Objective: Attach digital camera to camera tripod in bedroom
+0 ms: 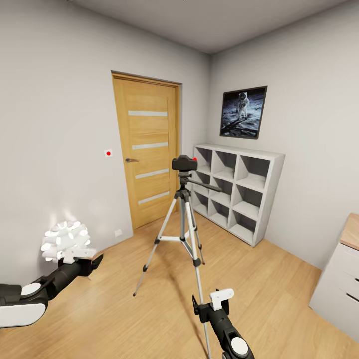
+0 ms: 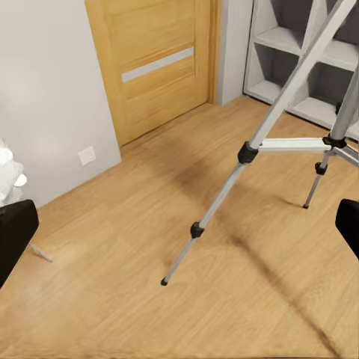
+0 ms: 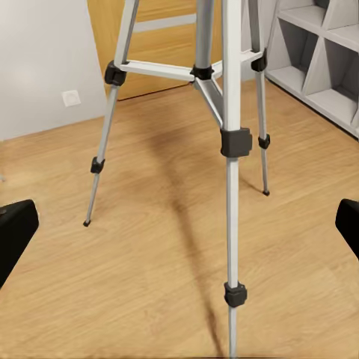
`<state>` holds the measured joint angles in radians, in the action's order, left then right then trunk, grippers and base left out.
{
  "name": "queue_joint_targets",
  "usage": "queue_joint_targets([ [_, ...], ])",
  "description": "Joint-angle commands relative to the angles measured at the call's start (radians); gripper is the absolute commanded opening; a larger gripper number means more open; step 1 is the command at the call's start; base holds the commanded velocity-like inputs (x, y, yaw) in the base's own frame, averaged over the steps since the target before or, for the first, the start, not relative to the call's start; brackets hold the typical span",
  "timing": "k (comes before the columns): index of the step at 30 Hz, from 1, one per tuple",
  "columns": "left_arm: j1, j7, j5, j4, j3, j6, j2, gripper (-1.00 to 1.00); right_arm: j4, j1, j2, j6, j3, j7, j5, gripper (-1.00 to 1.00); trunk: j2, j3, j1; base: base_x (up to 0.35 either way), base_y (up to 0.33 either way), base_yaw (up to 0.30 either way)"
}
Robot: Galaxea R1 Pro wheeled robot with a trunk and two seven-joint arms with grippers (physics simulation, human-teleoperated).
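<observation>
both of my arms sit lowest in the head view, so starting there and going left to right. left gripper (image 1: 94, 262) hangs out near the wall, just beside a white ball-shaped lamp (image 1: 66, 241). its wrist view has a dark finger (image 2: 15, 235) at each edge with bare floor between, so it's spread wide and carrying nothing. further over there's the oak door (image 1: 148, 149), shut.

middle of the room: the camera tripod (image 1: 185, 234) stands on the wood floor (image 1: 119, 309) with all three legs splayed, and the digital camera (image 1: 184, 162) already sits on its head, red button up, pan handle poking out toward the white cube shelves (image 1: 238, 189). looks seated and level from here, though i can't see the mount itself.

right gripper (image 1: 209, 305) is low, just beside the nearest tripod leg but not touching it. same story in its wrist view, fingers (image 3: 16, 228) at the far edges, wide apart, nothing held, the leg (image 3: 233, 187) straight ahead.

so i'd call the attaching step basically done. next move just needs me to keep the right arm clear of that leg, since a bump could tip the whole stand.
</observation>
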<state>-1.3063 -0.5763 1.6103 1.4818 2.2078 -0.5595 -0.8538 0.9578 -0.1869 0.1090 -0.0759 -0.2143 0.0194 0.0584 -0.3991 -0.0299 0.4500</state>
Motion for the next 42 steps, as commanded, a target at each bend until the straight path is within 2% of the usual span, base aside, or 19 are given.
queue_joint_targets([
  [1,-0.002,-0.018,0.003,0.002,0.004,-0.005,0.005,1.0,-0.001,0.0,0.0,-0.002,0.0,0.002,0.006,1.0,-0.001,0.001,0.0,-0.197,-0.234,0.283],
  [10,-0.002,-0.036,0.004,0.002,0.004,-0.006,0.012,1.0,-0.001,0.0,-0.005,-0.004,0.001,-0.003,0.006,1.0,-0.001,0.003,0.0,-0.116,-0.182,0.095],
  [14,0.008,-0.037,0.005,0.002,0.006,-0.008,0.049,1.0,-0.001,0.0,-0.008,-0.004,0.001,-0.004,0.006,1.0,-0.001,0.003,0.0,-0.014,-0.03,0.008],
  [18,0.07,-0.037,0.017,-0.003,0.007,-0.008,0.093,1.0,-0.001,0.0,-0.01,-0.004,0.001,-0.004,0.006,1.0,-0.001,0.003,0.0,-0.003,-0.007,0.002],
  [20,0.132,-0.037,0.03,-0.017,0.007,-0.009,0.119,1.0,-0.001,0.0,-0.012,-0.004,0.002,-0.004,0.006,1.0,-0.001,0.003,0.0,-0.001,-0.002,0.001],
  [22,0.163,-0.037,0.033,-0.03,0.007,-0.01,0.123,1.0,-0.001,0.0,-0.012,-0.004,0.002,-0.004,0.007,1.0,-0.001,0.003,0.0,0.0,-0.001,0.0],
  [24,0.232,-0.037,0.037,-0.067,0.007,-0.012,0.129,1.0,-0.008,0.0,-0.015,-0.003,0.003,-0.002,0.008,1.0,-0.001,0.003,0.0,0.0,0.0,0.0],
  [26,0.265,-0.037,0.038,-0.091,0.007,-0.014,0.13,1.0,-0.02,0.0,-0.017,-0.003,0.004,-0.001,0.008,1.0,-0.001,0.003,0.0,0.0,0.0,0.0],
  [27,0.311,-0.037,0.042,-0.126,0.007,-0.016,0.132,1.0,-0.048,0.0,-0.019,-0.004,0.005,0.0,0.008,1.0,-0.001,0.003,0.0,0.0,0.0,0.0],
  [31,0.37,-0.037,0.07,-0.181,0.007,-0.044,0.132,1.0,-0.091,0.0,-0.03,-0.017,0.008,0.001,0.009,1.0,-0.001,0.003,0.0,0.0,0.0,0.0],
  [33,0.416,-0.036,0.11,-0.227,0.007,-0.092,0.133,1.0,-0.126,0.0,-0.049,-0.062,0.007,0.002,0.008,1.0,-0.001,0.003,0.0,0.0,0.0,0.0],
  [39,0.469,-0.036,0.134,-0.268,0.007,-0.117,0.132,1.0,-0.206,0.0,-0.06,-0.124,0.008,0.003,0.008,1.0,-0.001,0.003,0.0,0.0,0.0,0.0],
  [42,0.524,-0.036,0.14,-0.318,0.007,-0.122,0.137,1.0,-0.304,0.0,-0.067,-0.177,0.013,0.003,0.008,1.0,-0.001,0.003,0.0,0.0,0.0,0.0],
])
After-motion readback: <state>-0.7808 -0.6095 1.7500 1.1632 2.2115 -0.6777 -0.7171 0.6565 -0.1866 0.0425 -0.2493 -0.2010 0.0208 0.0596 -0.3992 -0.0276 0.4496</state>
